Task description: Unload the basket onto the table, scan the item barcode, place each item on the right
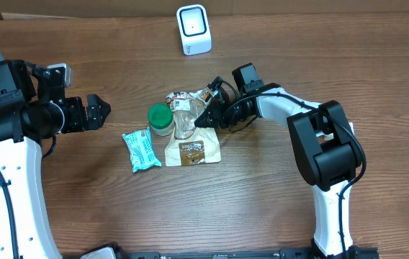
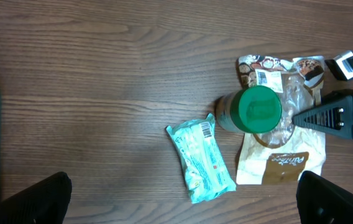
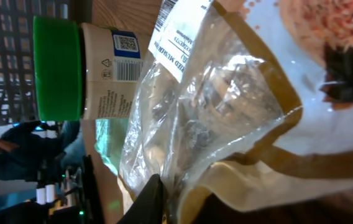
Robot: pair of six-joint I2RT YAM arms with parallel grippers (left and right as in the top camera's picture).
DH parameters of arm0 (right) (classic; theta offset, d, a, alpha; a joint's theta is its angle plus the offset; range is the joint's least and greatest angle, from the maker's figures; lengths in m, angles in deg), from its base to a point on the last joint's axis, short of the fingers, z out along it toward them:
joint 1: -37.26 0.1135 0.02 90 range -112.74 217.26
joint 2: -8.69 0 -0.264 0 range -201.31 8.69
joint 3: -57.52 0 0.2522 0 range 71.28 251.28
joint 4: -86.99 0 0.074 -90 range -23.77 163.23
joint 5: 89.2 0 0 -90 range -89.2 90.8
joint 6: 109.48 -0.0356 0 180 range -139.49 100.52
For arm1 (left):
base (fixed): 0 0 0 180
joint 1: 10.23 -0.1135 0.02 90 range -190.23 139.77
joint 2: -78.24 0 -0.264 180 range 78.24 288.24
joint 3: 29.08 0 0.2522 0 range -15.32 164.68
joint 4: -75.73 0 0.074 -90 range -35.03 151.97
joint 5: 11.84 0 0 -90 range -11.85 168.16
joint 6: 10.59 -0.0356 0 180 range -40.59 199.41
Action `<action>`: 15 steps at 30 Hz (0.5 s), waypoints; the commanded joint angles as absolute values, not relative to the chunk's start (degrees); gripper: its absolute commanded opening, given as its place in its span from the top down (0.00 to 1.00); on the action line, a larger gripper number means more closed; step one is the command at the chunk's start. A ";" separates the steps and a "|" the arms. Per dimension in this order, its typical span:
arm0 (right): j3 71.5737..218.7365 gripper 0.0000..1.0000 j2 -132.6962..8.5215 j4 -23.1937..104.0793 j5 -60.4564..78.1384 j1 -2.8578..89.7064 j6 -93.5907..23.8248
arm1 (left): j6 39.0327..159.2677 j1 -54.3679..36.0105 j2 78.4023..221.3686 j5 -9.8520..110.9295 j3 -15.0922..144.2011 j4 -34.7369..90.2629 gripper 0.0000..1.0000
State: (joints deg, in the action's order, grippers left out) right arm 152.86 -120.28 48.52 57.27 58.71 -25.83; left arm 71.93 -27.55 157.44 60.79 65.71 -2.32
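Beside the green-lidded jar point(image 1: 161, 119), the right tool point(image 1: 203, 117) nips a printed pouch point(image 1: 183, 124).

A brown wooden table point(image 1: 118, 216) carries everything. A white scanner point(image 1: 193, 29) stands near its far edge. At the middle stands a green-lidded jar point(image 1: 161, 119), with a teal packet point(image 1: 141, 149) lying just toward the near edge. Beside the jar lies a printed pouch point(image 1: 194, 152) with a clear window.

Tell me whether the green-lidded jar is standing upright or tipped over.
Upright. In the overhead and left wrist views the jar shows its round green lid facing up, body below it on the table.
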 commanded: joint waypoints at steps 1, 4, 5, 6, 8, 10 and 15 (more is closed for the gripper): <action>152.66 0.90 -120.61 48.74 60.72 58.36 -25.72 | 71.10 -27.33 157.35 60.72 66.08 -2.30 0.00; 152.66 0.91 -120.61 48.69 61.40 57.82 -25.72 | 71.07 -27.33 157.35 60.72 66.08 -2.28 0.00; 152.66 0.92 -120.61 48.61 61.42 57.69 -25.75 | 71.10 -27.33 157.35 60.72 66.08 -2.28 0.00; 152.68 0.93 -120.59 48.50 61.42 57.47 -25.72 | 71.10 -27.33 157.35 60.72 66.08 -2.30 0.00; 152.71 0.96 -120.41 48.30 61.59 56.92 -25.72 | 71.10 -27.33 157.35 60.72 66.08 -2.28 0.00; 152.73 0.96 -119.89 48.13 62.62 56.02 -25.72 | 71.07 -27.35 157.35 60.72 66.08 -2.30 0.00; 152.75 0.96 -114.60 44.43 65.00 52.55 -24.04 | 71.10 -27.33 157.35 60.72 66.08 -2.28 0.00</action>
State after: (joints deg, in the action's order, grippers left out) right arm 152.86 -120.15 46.09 61.88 54.87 -25.79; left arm 71.93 -27.55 157.44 60.79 65.71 -2.30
